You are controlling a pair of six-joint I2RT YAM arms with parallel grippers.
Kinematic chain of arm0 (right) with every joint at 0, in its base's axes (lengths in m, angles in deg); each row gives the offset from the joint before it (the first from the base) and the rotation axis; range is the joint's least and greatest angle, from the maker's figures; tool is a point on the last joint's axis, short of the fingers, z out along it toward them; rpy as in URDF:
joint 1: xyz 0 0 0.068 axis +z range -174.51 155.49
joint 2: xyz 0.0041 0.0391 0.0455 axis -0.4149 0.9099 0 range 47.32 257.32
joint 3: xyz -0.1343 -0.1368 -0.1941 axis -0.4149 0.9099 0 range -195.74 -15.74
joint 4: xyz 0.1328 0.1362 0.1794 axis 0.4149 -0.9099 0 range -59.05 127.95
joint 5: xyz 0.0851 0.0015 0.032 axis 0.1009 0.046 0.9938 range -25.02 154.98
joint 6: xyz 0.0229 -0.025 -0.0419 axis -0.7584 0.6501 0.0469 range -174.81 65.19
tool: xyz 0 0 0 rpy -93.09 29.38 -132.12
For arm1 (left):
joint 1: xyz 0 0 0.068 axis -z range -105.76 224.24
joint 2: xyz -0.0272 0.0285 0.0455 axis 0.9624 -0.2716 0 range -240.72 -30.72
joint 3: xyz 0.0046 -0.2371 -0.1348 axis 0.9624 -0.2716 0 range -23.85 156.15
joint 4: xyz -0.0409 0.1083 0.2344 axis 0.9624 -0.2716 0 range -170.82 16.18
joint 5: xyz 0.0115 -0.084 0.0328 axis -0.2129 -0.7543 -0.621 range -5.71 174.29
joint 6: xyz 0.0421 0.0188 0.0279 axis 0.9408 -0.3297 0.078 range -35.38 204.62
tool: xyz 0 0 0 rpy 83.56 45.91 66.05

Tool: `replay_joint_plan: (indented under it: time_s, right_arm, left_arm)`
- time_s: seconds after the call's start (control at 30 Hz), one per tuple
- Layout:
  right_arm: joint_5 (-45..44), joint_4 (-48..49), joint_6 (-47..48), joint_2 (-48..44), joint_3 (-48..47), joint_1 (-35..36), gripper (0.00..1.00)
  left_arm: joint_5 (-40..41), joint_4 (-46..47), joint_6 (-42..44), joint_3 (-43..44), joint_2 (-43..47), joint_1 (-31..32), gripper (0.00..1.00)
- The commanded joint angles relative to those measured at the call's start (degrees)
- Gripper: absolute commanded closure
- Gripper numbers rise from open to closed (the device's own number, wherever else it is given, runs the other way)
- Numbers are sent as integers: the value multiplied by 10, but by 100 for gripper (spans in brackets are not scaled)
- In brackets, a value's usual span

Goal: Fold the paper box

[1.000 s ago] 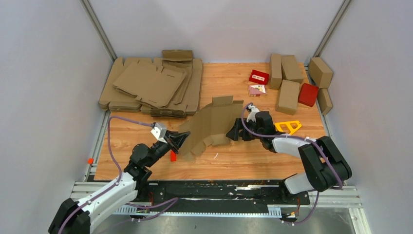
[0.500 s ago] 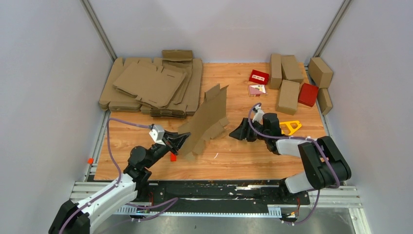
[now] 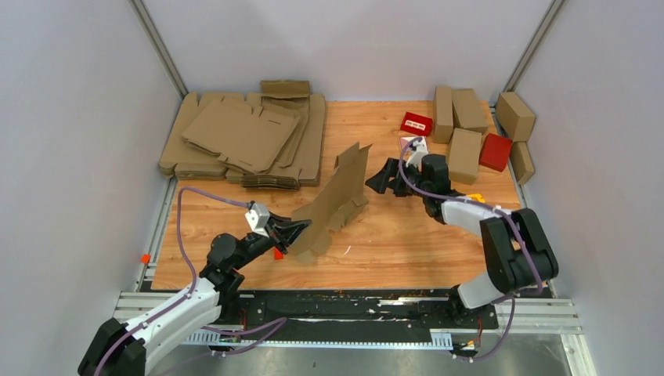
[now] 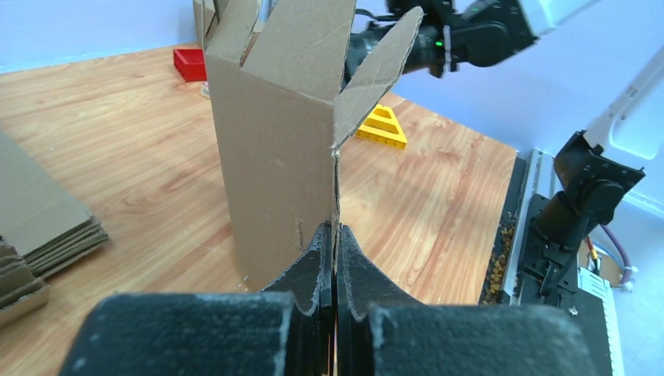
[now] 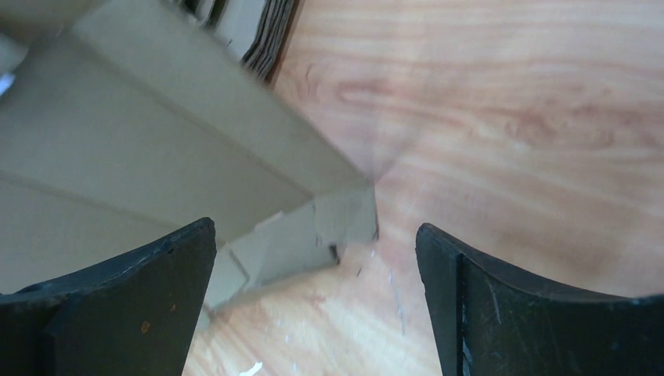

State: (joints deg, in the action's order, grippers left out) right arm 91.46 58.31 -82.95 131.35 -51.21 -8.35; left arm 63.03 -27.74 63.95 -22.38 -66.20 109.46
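The paper box (image 3: 333, 200) is a brown die-cut sheet standing on edge near the table's middle, flaps up. My left gripper (image 3: 296, 231) is shut on its near lower edge; in the left wrist view (image 4: 335, 235) the sheet (image 4: 274, 141) rises straight from between the pads. My right gripper (image 3: 379, 178) is open and empty, just right of the sheet's upper flaps, not touching. In the right wrist view the sheet (image 5: 156, 157) shows blurred ahead of the spread fingers (image 5: 470, 298).
A stack of flat brown sheets (image 3: 247, 137) lies at the back left. Folded brown cartons (image 3: 463, 133) and small red boxes (image 3: 416, 123) sit at the back right. A yellow triangular piece (image 4: 381, 128) lies by the right arm. A small red object (image 3: 277, 253) lies under the left gripper.
The right gripper has moved back from the sheet and up toward its top flaps. The sheet has swung from leaning to standing on edge, still held by the left gripper.
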Motion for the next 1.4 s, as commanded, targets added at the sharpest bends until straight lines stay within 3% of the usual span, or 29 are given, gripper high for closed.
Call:
replay_joint_plan:
  time_s: [0.0,0.23,0.53,0.67,0.73,1.03,1.23,1.37]
  right_arm:
    - [16,17,18,85,-59,-7,3]
    - [92,133,-20,207,-57,-6,7]
    - [138,153,-43,148,-12,-8,8]
    - [197,189,-74,107,14,-8,20]
    - [206,205,-84,80,26,-8,20]
    - [173,149,-53,-65,71,-10,10]
    - [125,35,-5,-151,62,-10,8]
    - [57,-96,50,-174,15,-11,8]
  left_arm:
    - [-24,23,3,24,6,2,100]
    - [-31,65,-26,20,18,2,100]
    - [-36,6,-59,80,78,1,100]
    - [-29,-8,-65,82,98,2,100]
    - [-33,-7,-72,82,99,2,100]
    - [-58,-36,-84,109,101,2,100]
    - [-79,-46,-97,122,100,2,100]
    - [-99,-39,-116,127,100,2,100]
